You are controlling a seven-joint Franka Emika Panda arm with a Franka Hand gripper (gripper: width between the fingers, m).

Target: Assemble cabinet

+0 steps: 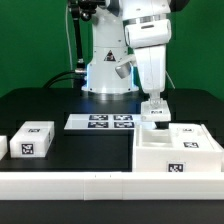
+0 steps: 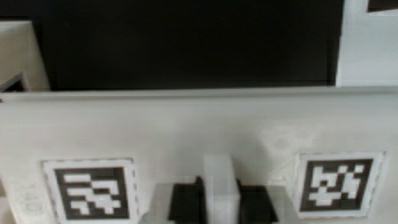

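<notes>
You are looking at a matte black table top (image 1: pixel 60 105) that is filling most of the exterior view. A plain green backdrop (image 1: pixel 30 40) is standing behind it, and a low white wall (image 1: pixel 70 185) is running along its near edge. The white robot arm (image 1: pixel 108 65) is rising from the far middle of the table.

The large white plastic box-shaped cabinet body (image 1: pixel 185 152) is sitting on the black surface at the exterior view's right, close to the near wall. It is showing black-and-white square tags on its top and front. The arm's two-finger gripper (image 1: pixel 155 103) is holding a small white tagged block (image 1: pixel 155 114) up at the cabinet body's far side. The fingers are clamping that block and are standing nearly closed.

The thin flat white marker board (image 1: pixel 100 122) is lying in the middle of the table. A second small white multi-tag block (image 1: pixel 33 141) is resting toward the exterior view's left, well apart from the cabinet body.

In the wrist view, a broad white face (image 2: pixel 196 125) carrying two square tags (image 2: pixel 93 190) is filling the nearer half, with black table showing beyond it. It is too close for you to tell which part it belongs to.
</notes>
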